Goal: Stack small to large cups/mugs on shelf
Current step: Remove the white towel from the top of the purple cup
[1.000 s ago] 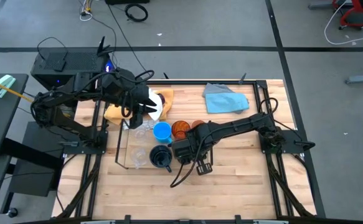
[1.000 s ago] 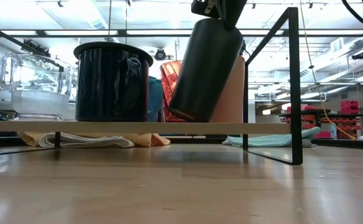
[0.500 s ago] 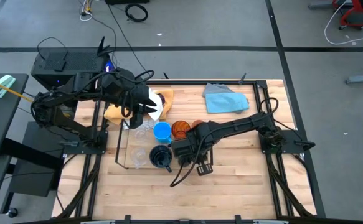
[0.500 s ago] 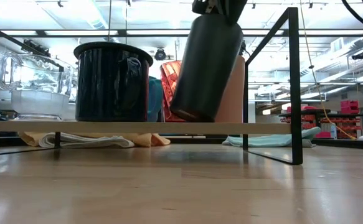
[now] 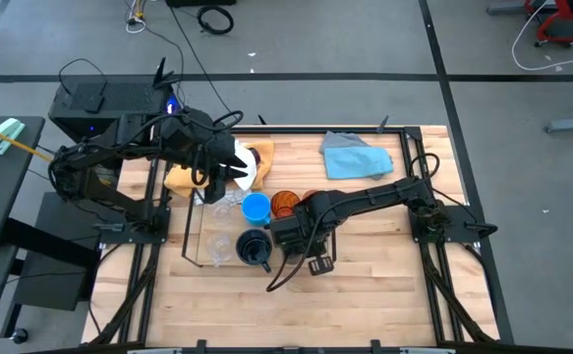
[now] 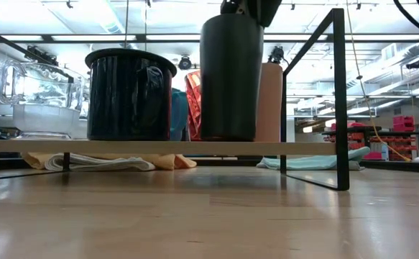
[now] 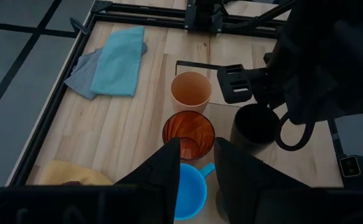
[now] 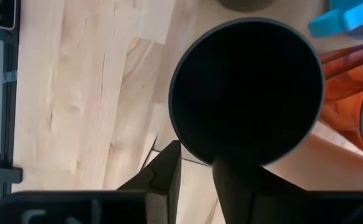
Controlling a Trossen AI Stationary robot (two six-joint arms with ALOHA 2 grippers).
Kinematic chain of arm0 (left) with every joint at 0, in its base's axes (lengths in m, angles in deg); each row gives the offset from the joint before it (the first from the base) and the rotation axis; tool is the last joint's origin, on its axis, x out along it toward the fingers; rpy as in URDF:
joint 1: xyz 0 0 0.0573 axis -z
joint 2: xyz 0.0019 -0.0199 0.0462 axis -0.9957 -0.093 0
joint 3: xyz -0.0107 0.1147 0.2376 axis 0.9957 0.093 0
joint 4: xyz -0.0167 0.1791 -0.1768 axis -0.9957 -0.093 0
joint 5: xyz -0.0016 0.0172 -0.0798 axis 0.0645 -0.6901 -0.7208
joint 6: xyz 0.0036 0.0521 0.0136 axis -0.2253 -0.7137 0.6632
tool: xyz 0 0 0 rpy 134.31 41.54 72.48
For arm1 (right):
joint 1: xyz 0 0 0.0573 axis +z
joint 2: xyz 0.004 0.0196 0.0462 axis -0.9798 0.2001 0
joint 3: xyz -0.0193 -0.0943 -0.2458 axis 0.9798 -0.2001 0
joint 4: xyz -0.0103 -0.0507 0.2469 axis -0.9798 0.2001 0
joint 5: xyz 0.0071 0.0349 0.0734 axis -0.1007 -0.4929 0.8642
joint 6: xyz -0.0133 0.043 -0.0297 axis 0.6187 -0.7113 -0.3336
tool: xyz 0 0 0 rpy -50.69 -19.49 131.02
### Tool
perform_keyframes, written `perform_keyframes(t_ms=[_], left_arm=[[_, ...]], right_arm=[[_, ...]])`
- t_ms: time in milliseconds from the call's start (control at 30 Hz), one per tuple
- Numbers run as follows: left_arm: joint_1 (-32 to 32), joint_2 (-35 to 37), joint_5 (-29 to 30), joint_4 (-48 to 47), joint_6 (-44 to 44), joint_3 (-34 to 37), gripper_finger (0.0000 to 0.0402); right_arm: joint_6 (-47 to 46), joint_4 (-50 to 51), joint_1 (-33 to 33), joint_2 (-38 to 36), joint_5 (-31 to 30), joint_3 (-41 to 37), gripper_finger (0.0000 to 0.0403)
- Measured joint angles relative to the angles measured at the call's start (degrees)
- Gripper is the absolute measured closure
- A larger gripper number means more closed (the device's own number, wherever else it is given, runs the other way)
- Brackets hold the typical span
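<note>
Black cup (image 6: 231, 75) upright on shelf (image 6: 159, 147), navy mug (image 6: 129, 95) beside

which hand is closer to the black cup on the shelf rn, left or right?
Right. The right hand is directly over the black cup, which stands upright on the shelf. The left hand hovers apart, past the shelf's far edge, over the cloths.

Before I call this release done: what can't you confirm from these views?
- Right gripper hold on the black cup: the arm covers it in high view, the low view's top edge crops it.
- Navy mug contents: its inside is too dark in high view.
- Clear cups: count unclear, too small in high view.
</note>
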Motion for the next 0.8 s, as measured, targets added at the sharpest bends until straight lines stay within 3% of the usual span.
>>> perform_keyframes(t_ms=[800], left_arm=[[0.02, 0.0, 0.0, -0.02, -0.06, 0.0, 0.0294]], right_arm=[[0.26, -2.34, -0.39, -0.04, -1.29, 0.04, 0.0304]])
